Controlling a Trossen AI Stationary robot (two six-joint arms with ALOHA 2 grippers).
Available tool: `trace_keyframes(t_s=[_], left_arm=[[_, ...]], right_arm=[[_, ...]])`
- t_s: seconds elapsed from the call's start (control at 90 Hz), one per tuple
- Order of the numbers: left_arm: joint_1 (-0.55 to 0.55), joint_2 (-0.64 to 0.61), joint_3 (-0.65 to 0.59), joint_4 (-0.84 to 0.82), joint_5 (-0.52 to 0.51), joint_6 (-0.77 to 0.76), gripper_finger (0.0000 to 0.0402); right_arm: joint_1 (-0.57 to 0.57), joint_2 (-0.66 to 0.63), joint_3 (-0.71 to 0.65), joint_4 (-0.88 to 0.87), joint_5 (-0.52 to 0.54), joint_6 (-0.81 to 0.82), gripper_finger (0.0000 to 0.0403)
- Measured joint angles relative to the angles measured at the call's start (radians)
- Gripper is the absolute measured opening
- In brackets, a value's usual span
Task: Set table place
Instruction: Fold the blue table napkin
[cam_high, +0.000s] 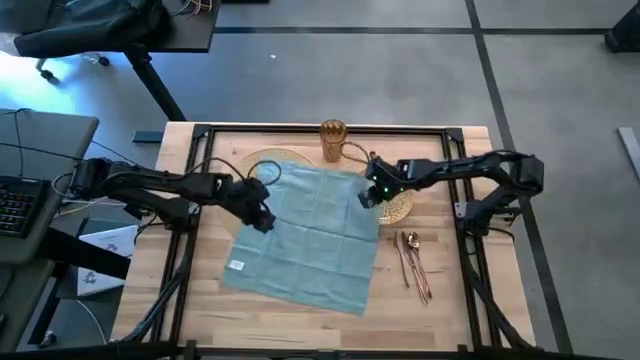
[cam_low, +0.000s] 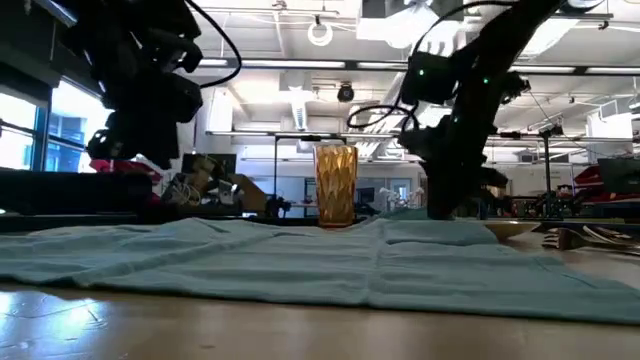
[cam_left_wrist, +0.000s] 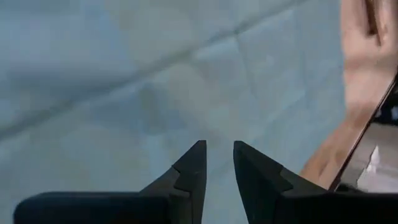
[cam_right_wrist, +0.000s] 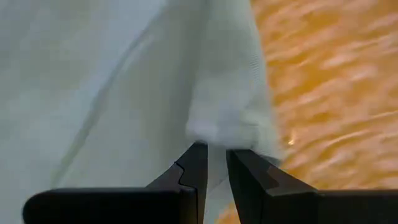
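A teal napkin (cam_high: 305, 235) lies spread open in the middle of the light-wood table (cam_high: 450, 310). It covers much of the pale-gold placemat (cam_high: 262, 160) and the left part of the glittery gold plate (cam_right_wrist: 323, 93). The amber cup (cam_high: 333, 140) stands upright just beyond the napkin's far edge. A fork, spoon and knife (cam_high: 412, 262) lie side by side on the wood to the napkin's right. My left gripper (cam_high: 263, 220) hovers above the napkin's left part, slightly open and holding nothing. My right gripper (cam_high: 368, 197) is shut on the napkin at its far right corner. My right gripper pinches a bunched fold of the napkin's far right corner (cam_right_wrist: 217, 134) between its two fingers, coming from the table's right side and slanting down. The corner is gathered at the fingertips over the gold plate. The remainder of the cloth lies slack and flat on the table.
The black rail frame (cam_high: 320, 128) runs around the tabletop. Bare wood shows along the near edge and in the near right corner. A grey desk with a keyboard (cam_high: 15, 205) stands off the table's left side.
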Motion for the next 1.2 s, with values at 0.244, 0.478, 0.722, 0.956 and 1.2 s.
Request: trace_keyframes(t_s=[0.244,0.478,0.722,0.956,1.2], left_arm=[[-0.128,-0.004,0.0,-0.023,0.062,-0.021,0.0062],[-0.272,-0.02,0.0,-0.02,0.184,0.087,0.0062],[-0.514,-0.022,0.0,-0.005,0.21,0.016,0.0062],[-0.787,-0.023,0.0,0.059,-0.049,-0.288,0.0062],[-0.922,-0.022,0.0,0.206,-0.263,-0.61,0.0062]], right_arm=[[-0.008,-0.198,0.0,0.0,0.099,0.043,0.0023],[0.226,-0.325,0.001,-0.004,-0.088,0.042,0.0023],[0.599,-0.276,0.002,0.017,0.036,0.335,0.0023],[0.85,-0.139,0.002,0.297,0.089,0.277,0.0023],[0.959,0.076,0.002,0.537,-0.01,0.135,0.0054]])
